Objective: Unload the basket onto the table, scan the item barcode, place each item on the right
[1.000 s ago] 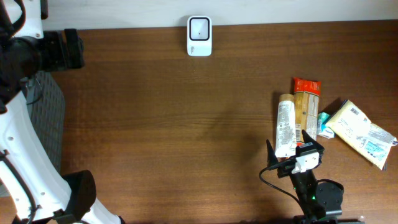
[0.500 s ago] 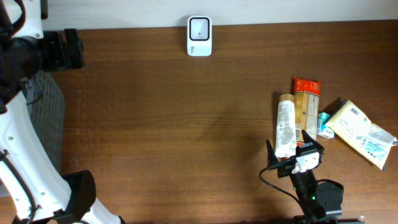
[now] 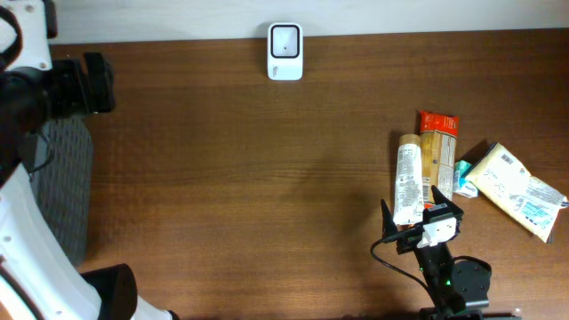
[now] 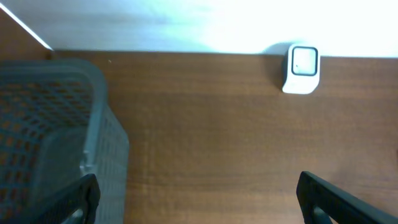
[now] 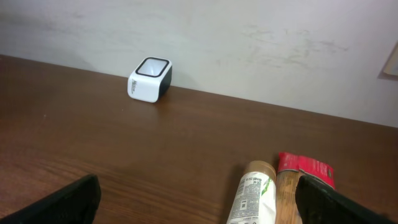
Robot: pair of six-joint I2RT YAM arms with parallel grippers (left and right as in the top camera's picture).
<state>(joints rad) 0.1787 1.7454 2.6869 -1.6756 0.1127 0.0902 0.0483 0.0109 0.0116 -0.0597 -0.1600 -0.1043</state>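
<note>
We see a dark brown wooden surface (image 3: 222, 178) that ends at a pale, slightly stained wall (image 5: 261, 37). At the far edge, against this wall, stands a small white scanner box with a dark window (image 3: 285, 52). A grey mesh basket (image 4: 43, 118) is at the left side.

The goods lie free at the right side, well apart from the scanner: a cream tube with a brown cap (image 3: 409, 182), just beside it a tan packet with a red end (image 3: 436, 151), and further right a pale yellow crumpled pouch (image 3: 516, 188).

The right arm (image 3: 444, 271) is at the near end of the tube, its jaws wide and empty. The jaws of the left arm (image 3: 53, 84) are also wide and empty, near the basket.

Compared with one second ago, the left arm has turned a little and its white link is now closer to the left edge. The right arm and the goods did not move.
</note>
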